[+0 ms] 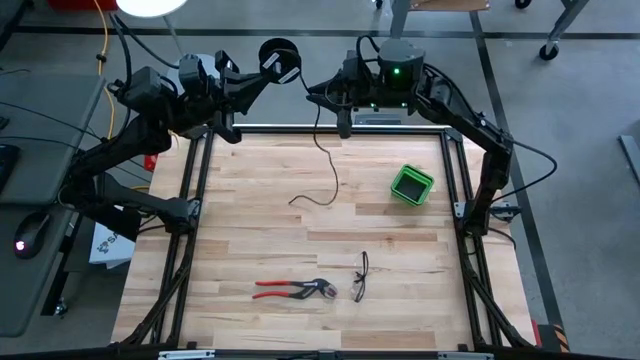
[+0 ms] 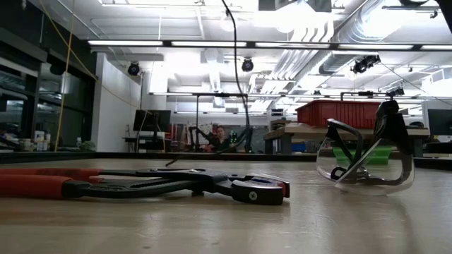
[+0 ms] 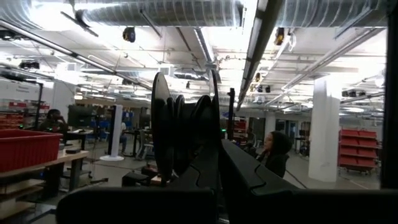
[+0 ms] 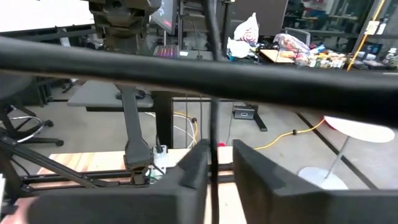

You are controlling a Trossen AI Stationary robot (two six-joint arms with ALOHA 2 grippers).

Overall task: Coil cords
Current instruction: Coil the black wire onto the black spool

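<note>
The black disc-shaped reel (image 1: 280, 55) is held up beyond the table's far edge by my left gripper (image 1: 266, 68); the left wrist view shows it edge-on (image 3: 183, 130). The thin black cord (image 1: 322, 150) runs from the reel past my right gripper (image 1: 322, 96), hangs down, and its free end (image 1: 300, 202) lies on the wooden table. In the low view the cord (image 2: 239, 77) hangs from above. My right gripper (image 4: 214, 168) is closing on the cord. My left gripper pinches the reel's near part (image 3: 198, 146) between its two fingers, which come level from the table's left side. The reel stands on edge, lifted clear of the table. My right gripper has the cord (image 4: 214, 134) between its two fingers, which lie across it. It comes from the table's right side, high above the far edge. The cord below hangs slack, with its end on the table.
A green box (image 1: 411, 185) stands on the table's right half. Red-handled pliers (image 1: 295, 290) and safety glasses (image 1: 360, 277) lie near the front; both fill the low view (image 2: 141, 185) (image 2: 367, 159). People sit in the room behind.
</note>
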